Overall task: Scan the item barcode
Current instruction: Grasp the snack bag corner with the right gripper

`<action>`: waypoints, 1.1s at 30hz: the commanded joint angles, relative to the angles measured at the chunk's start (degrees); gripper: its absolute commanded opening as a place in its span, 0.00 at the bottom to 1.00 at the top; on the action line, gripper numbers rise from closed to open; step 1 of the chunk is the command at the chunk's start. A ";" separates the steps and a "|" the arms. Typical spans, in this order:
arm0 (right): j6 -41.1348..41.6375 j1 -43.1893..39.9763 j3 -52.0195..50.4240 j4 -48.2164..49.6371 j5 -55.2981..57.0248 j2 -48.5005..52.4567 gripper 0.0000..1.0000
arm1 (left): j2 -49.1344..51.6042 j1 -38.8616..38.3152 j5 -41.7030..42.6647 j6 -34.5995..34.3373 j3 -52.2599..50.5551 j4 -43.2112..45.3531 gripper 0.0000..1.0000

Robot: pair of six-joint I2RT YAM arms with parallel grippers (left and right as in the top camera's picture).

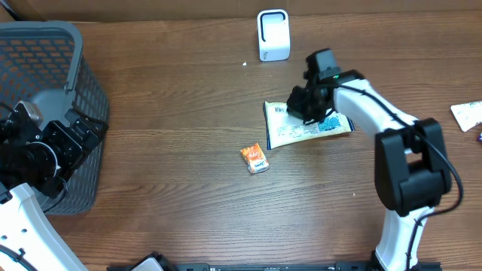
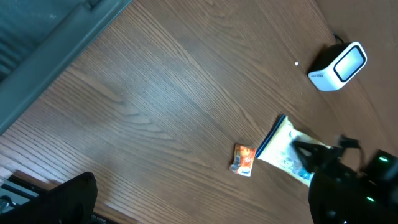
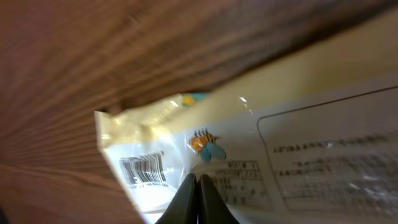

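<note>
Where the right gripper (image 3: 199,200) meets the packet (image 3: 292,155), its fingertips are pressed together into a single point with the thin film caught at them. In the right wrist view a dark shadow shows between the packet's far edge and the wood. The barcode (image 3: 142,168) sits near a crumpled corner of the printed face that is turned toward that camera, just beside the fingertips.

From overhead the packet (image 1: 309,129) lies under the right gripper (image 1: 305,107) near the middle of the table (image 1: 181,113). Its long axis runs roughly left to right with a slight slant, and its blue-edged short end points toward the basket side. The white scanner (image 1: 273,35) stands apart from it at the far edge of the table. A small orange sachet (image 1: 256,159) lies near the packet's blue end, not touching it.

Well away, the left gripper (image 1: 84,143) hangs at the wall of the grey basket (image 1: 45,53) with its fingers spread wide and nothing between them. Another packet (image 1: 467,113) lies at the table's right edge.
</note>
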 commanded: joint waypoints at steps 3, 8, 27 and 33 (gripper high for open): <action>1.99 0.24 -0.96 -0.26 -1.09 2.49 0.04 | -0.07 -0.39 0.15 1.29 -0.20 0.07 1.00; -1.36 -0.24 5.05 -6.32 -1.99 0.44 0.04 | -0.07 -0.39 0.15 1.29 -0.20 0.07 1.00; -25.64 -17.00 14.21 -21.38 9.77 -3.52 1.00 | -0.07 -0.39 0.15 1.29 -0.20 0.07 1.00; -32.70 -19.15 9.14 -15.76 -4.04 -3.41 1.00 | -0.07 -0.39 0.15 1.29 -0.20 0.07 1.00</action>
